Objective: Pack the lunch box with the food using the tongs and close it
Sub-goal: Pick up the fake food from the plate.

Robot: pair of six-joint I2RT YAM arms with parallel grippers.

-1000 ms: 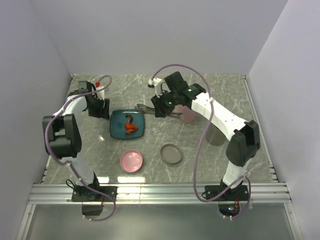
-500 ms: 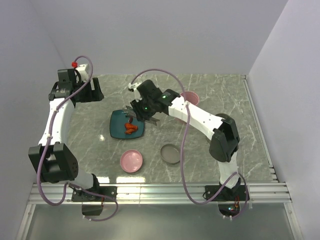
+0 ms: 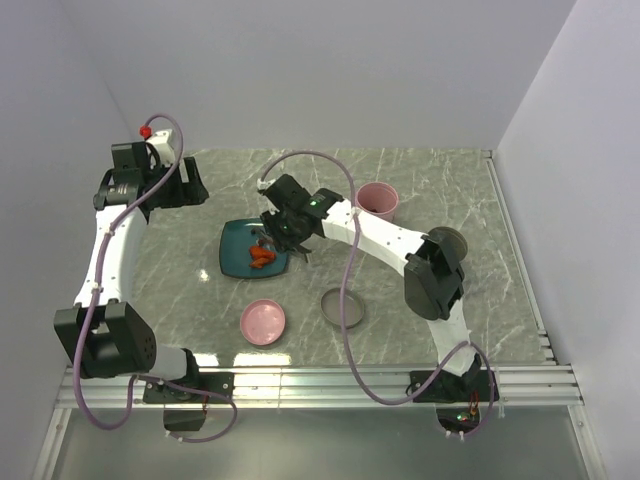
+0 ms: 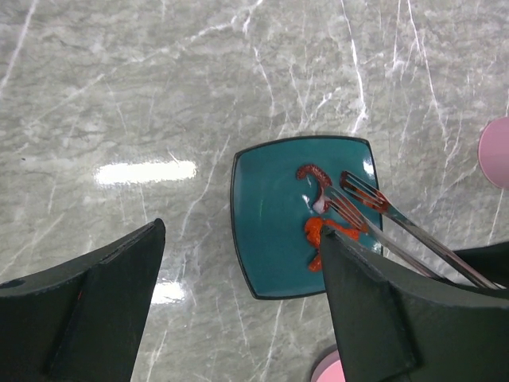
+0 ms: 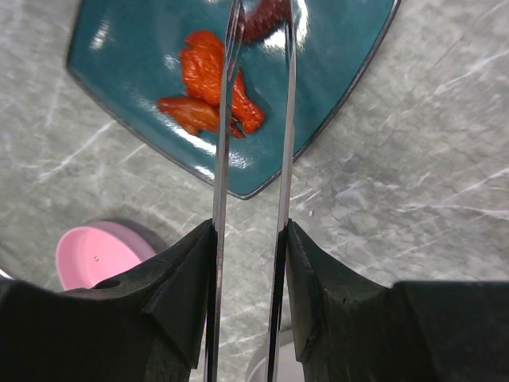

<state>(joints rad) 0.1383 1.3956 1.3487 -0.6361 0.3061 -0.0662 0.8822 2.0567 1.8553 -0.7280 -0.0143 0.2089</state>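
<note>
The thin silver tongs (image 5: pixel 223 159) run between the fingers of my right gripper (image 5: pixel 250 231), which is part open against their two arms. Their tips (image 4: pixel 350 199) hang over the teal plate (image 4: pixel 270 231), apart, beside the food. On the plate lie red-orange food pieces (image 5: pixel 208 83), a dark red curl (image 4: pixel 312 171) and a small white bit (image 4: pixel 318 206). From above, the right gripper (image 3: pixel 287 228) sits at the plate's right edge (image 3: pixel 232 262). My left gripper (image 3: pixel 186 187) is high at the far left, open and empty, looking down on the plate. A pink round container (image 3: pixel 378 200), perhaps the lunch box, stands at the back.
A shallow pink round dish (image 3: pixel 263 322) and a grey round lid (image 3: pixel 343 308) lie on the marble table in front of the plate. The right arm's links stretch across the table's middle. White walls enclose the back and both sides.
The right arm carried the tongs left, from beside the pink container to over the plate. The left arm rose and drew back to the far left corner, its jaws opening wider.
</note>
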